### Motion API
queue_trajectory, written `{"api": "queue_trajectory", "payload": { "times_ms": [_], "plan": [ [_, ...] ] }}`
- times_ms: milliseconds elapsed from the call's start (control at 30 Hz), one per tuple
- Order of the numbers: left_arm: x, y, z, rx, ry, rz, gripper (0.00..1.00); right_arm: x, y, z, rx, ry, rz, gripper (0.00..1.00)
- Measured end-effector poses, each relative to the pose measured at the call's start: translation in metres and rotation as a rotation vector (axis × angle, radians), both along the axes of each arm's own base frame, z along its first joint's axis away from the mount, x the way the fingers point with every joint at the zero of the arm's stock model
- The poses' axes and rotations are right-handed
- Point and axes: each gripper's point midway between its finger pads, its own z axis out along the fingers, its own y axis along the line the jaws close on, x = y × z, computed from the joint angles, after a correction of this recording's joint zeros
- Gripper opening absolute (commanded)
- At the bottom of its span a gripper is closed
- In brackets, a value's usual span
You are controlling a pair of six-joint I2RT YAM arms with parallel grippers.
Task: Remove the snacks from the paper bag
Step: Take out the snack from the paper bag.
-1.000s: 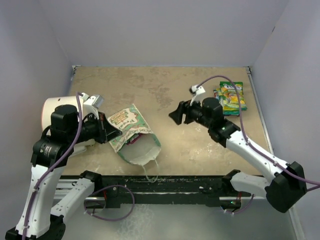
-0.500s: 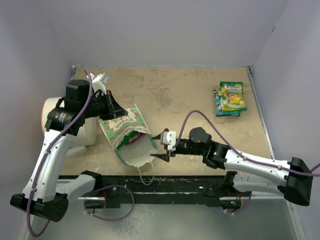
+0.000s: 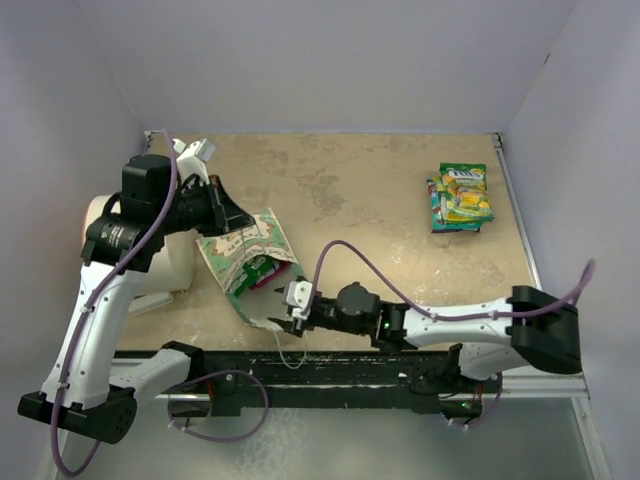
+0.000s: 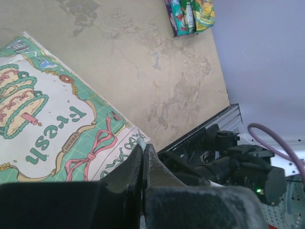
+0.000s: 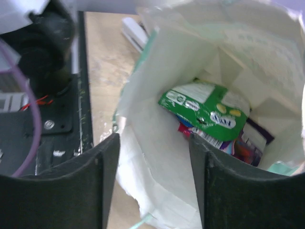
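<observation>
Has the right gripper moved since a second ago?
Yes. The right gripper swung away from the stacked packets, left and nearer, to the paper bag.

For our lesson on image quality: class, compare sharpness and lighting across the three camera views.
Top external: even light, sharp, paper bag crisp. Left wrist: bag print sharp, left fingers dark, soft. Right wrist: green packet slightly blurred, right fingers dark, bag interior bright.
</observation>
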Motion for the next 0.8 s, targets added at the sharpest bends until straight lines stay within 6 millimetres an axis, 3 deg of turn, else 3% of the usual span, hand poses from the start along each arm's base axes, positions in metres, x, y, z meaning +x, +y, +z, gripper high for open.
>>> {"api": "queue_trajectory", "payload": {
  "times_ms": [100,133,200,300,533,800],
  "plan": [
    [-0.001,-0.007,0.001,-0.024,0.011,-0.038,0.00,0.017,0.012,-0.016,0.040,0.089,-0.164,0.52],
    [-0.001,-0.010,0.002,-0.039,0.017,-0.059,0.00,0.032,0.012,-0.018,0.085,0.133,-0.274,0.52],
    [-0.001,-0.015,0.003,-0.059,0.023,-0.084,0.00,0.042,0.014,-0.043,0.066,0.163,-0.357,0.52],
    [-0.004,-0.021,0.004,-0.085,0.033,-0.123,0.00,0.066,0.020,-0.058,0.120,0.207,-0.525,0.51],
    [-0.005,-0.029,0.001,-0.113,0.072,-0.175,0.00,0.097,0.040,-0.048,0.374,0.330,-0.729,0.60],
    [-0.001,-0.031,0.000,-0.125,0.090,-0.170,0.00,0.120,0.029,-0.056,0.499,0.448,-0.831,0.65]
  ]
}}
